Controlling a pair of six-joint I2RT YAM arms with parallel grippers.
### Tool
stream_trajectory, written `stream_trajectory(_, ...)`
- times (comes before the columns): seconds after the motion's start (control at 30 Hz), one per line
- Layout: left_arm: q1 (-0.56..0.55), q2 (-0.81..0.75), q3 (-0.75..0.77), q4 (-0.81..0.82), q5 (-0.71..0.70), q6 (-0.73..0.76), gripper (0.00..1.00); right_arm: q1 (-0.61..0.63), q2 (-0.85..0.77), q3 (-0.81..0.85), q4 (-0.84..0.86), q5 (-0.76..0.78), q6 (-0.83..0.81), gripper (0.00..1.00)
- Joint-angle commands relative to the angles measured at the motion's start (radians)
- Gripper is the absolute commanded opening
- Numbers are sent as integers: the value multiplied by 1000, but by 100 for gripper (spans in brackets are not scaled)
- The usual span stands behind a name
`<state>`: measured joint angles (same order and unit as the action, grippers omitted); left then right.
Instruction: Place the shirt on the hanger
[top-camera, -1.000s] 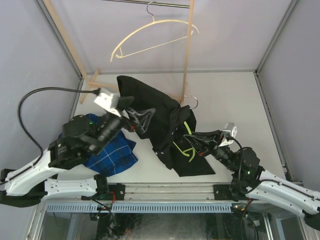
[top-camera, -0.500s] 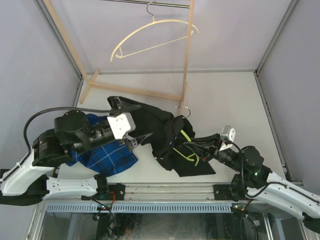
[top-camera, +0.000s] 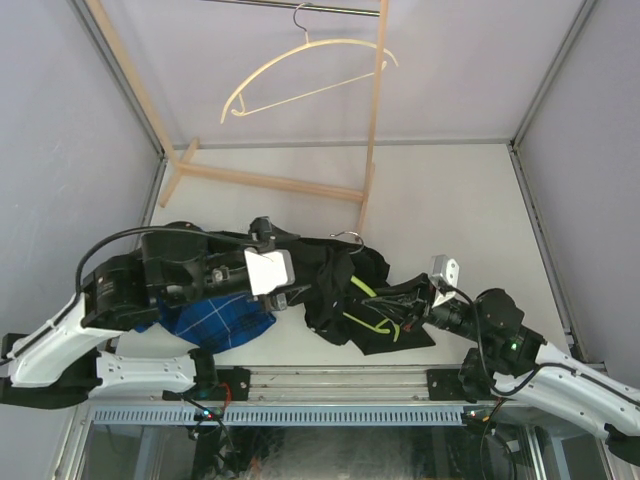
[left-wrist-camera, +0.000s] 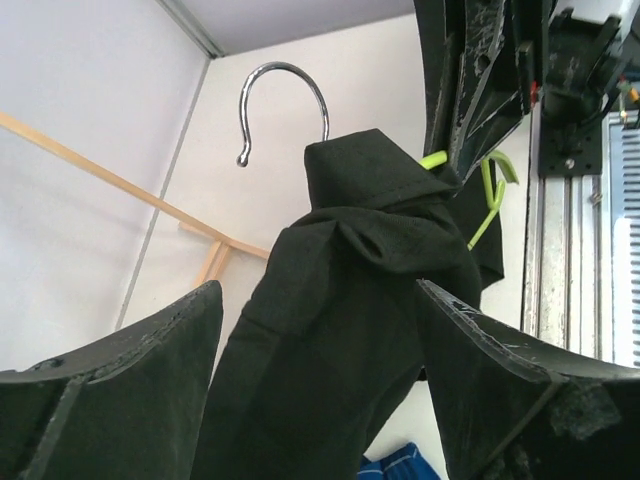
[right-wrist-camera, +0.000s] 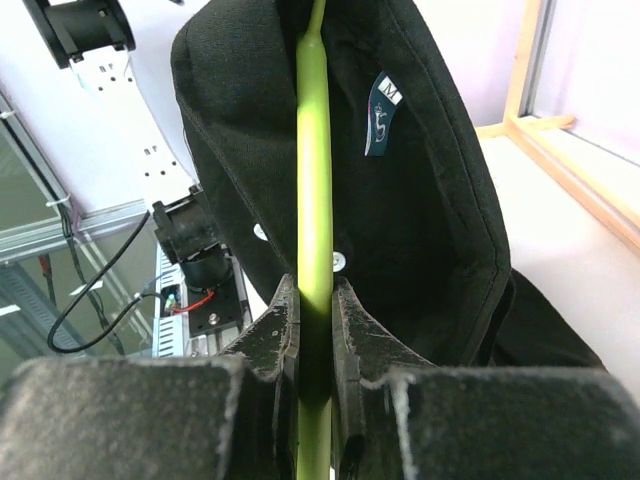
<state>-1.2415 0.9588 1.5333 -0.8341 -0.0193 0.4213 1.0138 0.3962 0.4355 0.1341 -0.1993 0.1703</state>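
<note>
The black shirt (top-camera: 335, 275) lies bunched at mid-table, draped over the lime-green hanger (top-camera: 368, 303), whose metal hook (top-camera: 348, 237) pokes out at the top. My right gripper (top-camera: 396, 298) is shut on the hanger's green bar (right-wrist-camera: 312, 200); in the right wrist view the shirt's collar with its size label (right-wrist-camera: 383, 100) wraps the bar above the gripper (right-wrist-camera: 315, 295). My left gripper (top-camera: 292, 296) stands open at the shirt's left side. In the left wrist view a hanging fold of the shirt (left-wrist-camera: 340, 340) passes between its wide-apart fingers (left-wrist-camera: 140, 370), below the hook (left-wrist-camera: 285, 95).
A blue plaid shirt (top-camera: 220, 322) lies under the left arm near the front edge. A wooden rack (top-camera: 372, 110) stands at the back, with a cream hanger (top-camera: 300, 70) on its rail. The metal front rail (top-camera: 330, 385) runs along the table's near edge.
My left gripper has come down and towards the near edge, and the raised shirt has sunk into a low bunch. Its jaws have narrowed slightly. The right gripper shifted a little with the hanger.
</note>
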Motion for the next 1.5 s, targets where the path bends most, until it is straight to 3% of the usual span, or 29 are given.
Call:
stream_trajectory(0.0, -3, 45, -17, -24, 5, 37, 79, -4, -9, 66, 95, -50, 1, 0)
stream_trajectory(0.33, -3, 55, -34, -50, 2, 36, 48, -4, -13, 70, 79, -87, 11, 0)
stream_trajectory(0.6, -3, 53, -54, -24, 66, 34, 32, -2, 16, 69, 108, -115, 20, 0)
stream_trajectory(1.0, -2, 89, -53, 44, 200, 5, 28, 5, 71, 70, 152, -126, 28, 0)
stream_trajectory(1.27, -3, 99, -77, 61, 208, -1, 41, 8, 65, 69, 160, -118, 31, 0)
stream_trajectory(1.47, -2, 93, -115, 69, 178, 2, 39, 8, 61, 69, 163, -167, 34, 0)
